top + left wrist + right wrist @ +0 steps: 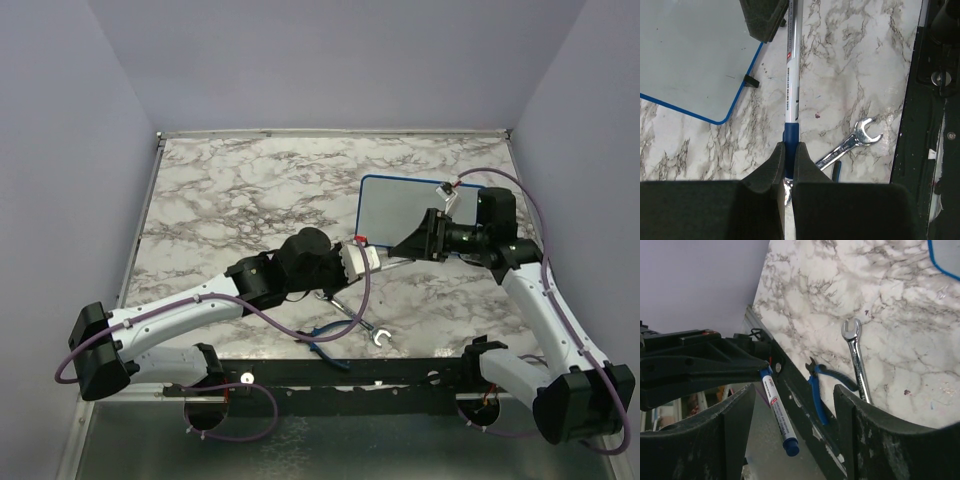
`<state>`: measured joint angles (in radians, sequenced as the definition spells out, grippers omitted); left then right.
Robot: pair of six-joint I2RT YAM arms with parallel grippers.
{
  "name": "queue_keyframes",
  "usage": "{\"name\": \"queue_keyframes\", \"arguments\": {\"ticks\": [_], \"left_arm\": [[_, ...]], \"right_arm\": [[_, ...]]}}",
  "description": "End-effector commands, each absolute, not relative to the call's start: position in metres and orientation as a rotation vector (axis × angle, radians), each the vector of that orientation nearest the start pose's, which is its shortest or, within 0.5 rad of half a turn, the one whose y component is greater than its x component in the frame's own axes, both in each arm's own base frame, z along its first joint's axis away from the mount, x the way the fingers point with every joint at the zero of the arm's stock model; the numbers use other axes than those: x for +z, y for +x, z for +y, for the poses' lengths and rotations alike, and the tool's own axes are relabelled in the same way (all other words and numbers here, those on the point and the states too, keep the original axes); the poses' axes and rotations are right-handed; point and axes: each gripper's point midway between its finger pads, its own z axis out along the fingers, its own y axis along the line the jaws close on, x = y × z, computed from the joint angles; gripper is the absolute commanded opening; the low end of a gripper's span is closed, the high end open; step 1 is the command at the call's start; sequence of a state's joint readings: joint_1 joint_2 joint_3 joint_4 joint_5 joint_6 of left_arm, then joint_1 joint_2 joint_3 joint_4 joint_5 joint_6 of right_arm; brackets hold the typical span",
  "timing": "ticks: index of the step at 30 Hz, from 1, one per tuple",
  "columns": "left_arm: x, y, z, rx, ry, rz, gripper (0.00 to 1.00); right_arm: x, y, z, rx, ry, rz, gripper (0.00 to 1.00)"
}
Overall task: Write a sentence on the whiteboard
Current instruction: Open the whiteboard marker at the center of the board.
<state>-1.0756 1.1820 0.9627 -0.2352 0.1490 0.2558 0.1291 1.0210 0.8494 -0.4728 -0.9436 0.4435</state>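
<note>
Left end effector (790, 146) is clamped on the marker's (792, 65) blue end, and the right end effector (795, 395) gapes wide around its other end. The whiteboard (395, 205) lies near the table's right edge and looks blank. My worry is that an off-centre squeeze from the right twists the marker loose.

Marble table (250, 190) with blue-framed whiteboard (395, 205), wrench (356, 319) and blue-handled pliers (322, 345) near front edge

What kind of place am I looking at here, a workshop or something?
Probably a robotics test cell: a left arm and right arm mounted at a marble-patterned table, plain lavender walls boxing it in, a whiteboard and wrench lying on it.
</note>
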Motion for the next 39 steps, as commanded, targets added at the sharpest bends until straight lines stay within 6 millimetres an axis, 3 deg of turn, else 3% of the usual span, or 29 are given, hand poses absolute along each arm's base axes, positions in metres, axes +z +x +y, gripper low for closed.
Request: {"name": "queue_keyframes", "arguments": {"ticks": [1, 9, 22, 30, 33, 37, 38, 39], "left_arm": [[0.216, 0.156, -0.340, -0.701, 1.400, 1.564, 0.00], [0.217, 0.155, -0.342, -0.705, 1.406, 1.558, 0.00], [0.214, 0.152, -0.342, -0.716, 1.428, 1.559, 0.00], [0.214, 0.152, -0.343, -0.720, 1.433, 1.559, 0.00], [0.214, 0.152, -0.343, -0.721, 1.435, 1.558, 0.00], [0.213, 0.153, -0.342, -0.711, 1.429, 1.566, 0.00], [0.213, 0.155, -0.342, -0.707, 1.419, 1.574, 0.06], [0.213, 0.157, -0.342, -0.699, 1.406, 1.585, 0.22]], "right_arm": [[0.224, 0.198, 0.190, 1.506, -0.256, 2.232, 0.66], [0.219, 0.183, 0.199, 1.558, -0.319, 2.250, 0.58], [0.222, 0.179, 0.205, 1.638, -0.354, 2.210, 0.30], [0.223, 0.173, 0.206, 1.678, -0.384, 2.198, 0.28], [0.224, 0.172, 0.207, 1.691, -0.395, 2.187, 0.20], [0.224, 0.173, 0.207, 1.688, -0.401, 2.172, 0.01], [0.223, 0.174, 0.207, 1.681, -0.400, 2.167, 0.00], [0.223, 0.176, 0.207, 1.664, -0.392, 2.163, 0.00]]}}
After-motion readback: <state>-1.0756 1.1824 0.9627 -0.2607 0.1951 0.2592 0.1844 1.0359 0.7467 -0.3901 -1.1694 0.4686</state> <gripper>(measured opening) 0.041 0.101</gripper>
